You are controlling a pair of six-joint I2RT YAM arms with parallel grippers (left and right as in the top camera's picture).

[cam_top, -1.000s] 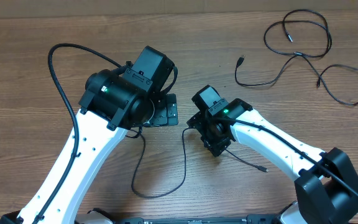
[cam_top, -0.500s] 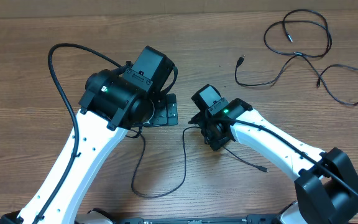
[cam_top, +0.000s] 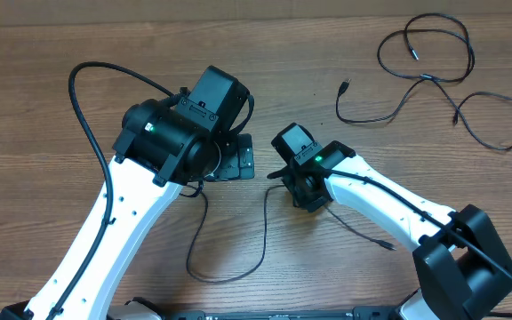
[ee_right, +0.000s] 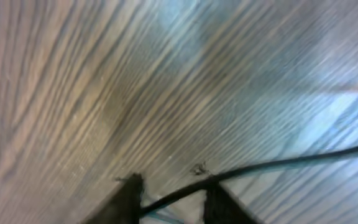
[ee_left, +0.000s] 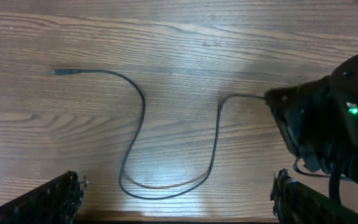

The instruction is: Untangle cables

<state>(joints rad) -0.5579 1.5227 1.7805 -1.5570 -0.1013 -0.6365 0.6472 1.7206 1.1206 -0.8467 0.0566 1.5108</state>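
The right fingers point(ee_right: 128, 198) close in around the loose cable point(cam_top: 265, 222) on the desk point(cam_top: 25, 107), firm grip unclear, its plug end point(cam_top: 389, 246) nudged outward, while the left fingers point(ee_left: 48, 202) hang wide open and other cables point(cam_top: 425, 78) lie crossed far off

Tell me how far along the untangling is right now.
Done: one cable lies alone in an open U, crossing no other cord. In hand: the right claw straddles it; whether it grips yet I can't tell. The left claw hangs open and empty above the same loop. Left: the cables in the far right corner cross each other in loose loops, untouched.
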